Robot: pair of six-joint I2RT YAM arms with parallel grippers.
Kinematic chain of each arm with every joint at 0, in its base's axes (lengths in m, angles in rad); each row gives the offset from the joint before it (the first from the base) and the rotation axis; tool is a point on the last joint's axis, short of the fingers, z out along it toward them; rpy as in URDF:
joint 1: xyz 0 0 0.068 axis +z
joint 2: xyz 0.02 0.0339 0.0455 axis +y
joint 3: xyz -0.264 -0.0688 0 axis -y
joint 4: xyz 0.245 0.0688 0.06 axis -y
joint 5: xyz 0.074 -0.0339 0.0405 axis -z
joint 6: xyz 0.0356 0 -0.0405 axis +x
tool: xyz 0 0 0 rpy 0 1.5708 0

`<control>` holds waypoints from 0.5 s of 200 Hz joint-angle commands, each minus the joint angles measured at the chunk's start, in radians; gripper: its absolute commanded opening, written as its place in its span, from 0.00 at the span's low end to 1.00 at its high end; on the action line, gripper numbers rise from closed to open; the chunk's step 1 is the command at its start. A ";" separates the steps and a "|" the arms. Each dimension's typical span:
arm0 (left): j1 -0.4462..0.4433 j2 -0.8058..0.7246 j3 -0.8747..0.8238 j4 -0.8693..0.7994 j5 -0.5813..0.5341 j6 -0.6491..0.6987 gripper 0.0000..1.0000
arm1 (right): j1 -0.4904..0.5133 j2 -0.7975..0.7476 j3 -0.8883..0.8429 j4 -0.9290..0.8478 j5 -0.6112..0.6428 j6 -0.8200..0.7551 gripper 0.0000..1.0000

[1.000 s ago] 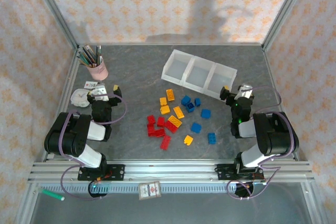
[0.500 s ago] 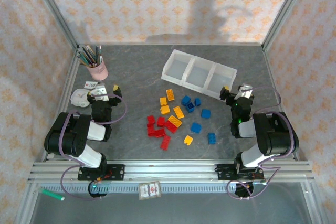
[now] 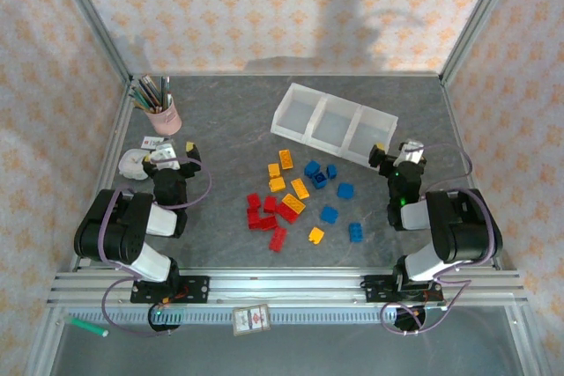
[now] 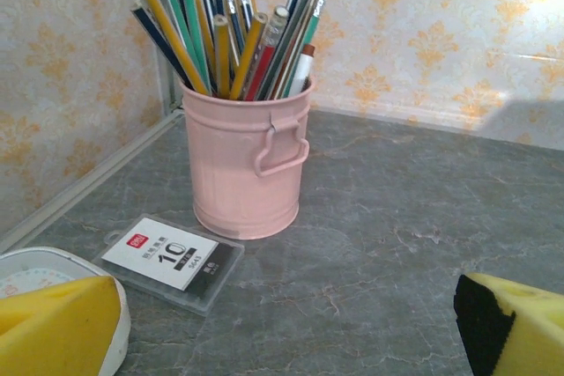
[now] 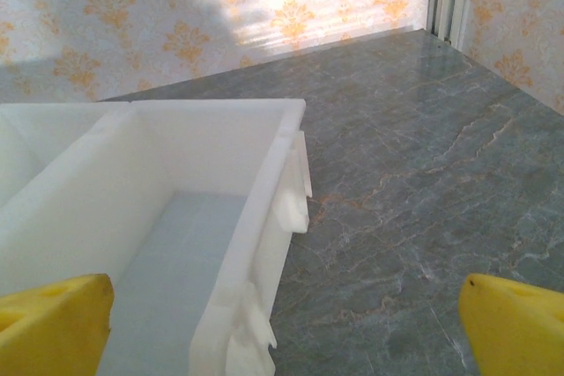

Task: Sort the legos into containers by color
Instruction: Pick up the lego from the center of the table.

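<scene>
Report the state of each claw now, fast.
Left claw: open, holding nothing.
Right claw: open, holding nothing.

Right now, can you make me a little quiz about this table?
1. What colour is the cup holding pencils? A green, B pink, C white.
2. True or false: the tray is empty.
3. Fill in: in the top view, the bricks lying furthest left are ___.

Key: 1 B. 2 True. 3 red.
</scene>
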 commanded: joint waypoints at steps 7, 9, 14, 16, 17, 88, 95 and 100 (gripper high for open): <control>0.007 -0.106 0.012 -0.085 -0.032 -0.025 1.00 | -0.008 -0.060 0.087 -0.153 0.004 0.001 1.00; 0.007 -0.116 0.018 -0.105 -0.032 -0.027 1.00 | -0.009 -0.065 0.090 -0.162 0.005 0.003 1.00; 0.007 -0.137 0.031 -0.156 -0.035 -0.033 1.00 | -0.009 -0.079 0.092 -0.178 0.006 0.007 1.00; 0.007 -0.147 0.037 -0.177 -0.036 -0.036 1.00 | -0.010 -0.086 0.092 -0.183 0.008 0.009 1.00; 0.007 -0.152 0.041 -0.187 -0.036 -0.038 1.00 | -0.010 -0.088 0.092 -0.186 0.009 0.009 1.00; 0.007 -0.480 0.116 -0.561 0.007 -0.211 1.00 | -0.010 -0.383 0.169 -0.486 0.091 0.349 1.00; 0.007 -0.517 0.128 -0.608 -0.004 -0.272 1.00 | -0.010 -0.395 0.189 -0.552 0.063 0.387 1.00; 0.007 -0.536 0.139 -0.644 -0.018 -0.332 1.00 | -0.010 -0.400 0.202 -0.589 0.031 0.402 1.00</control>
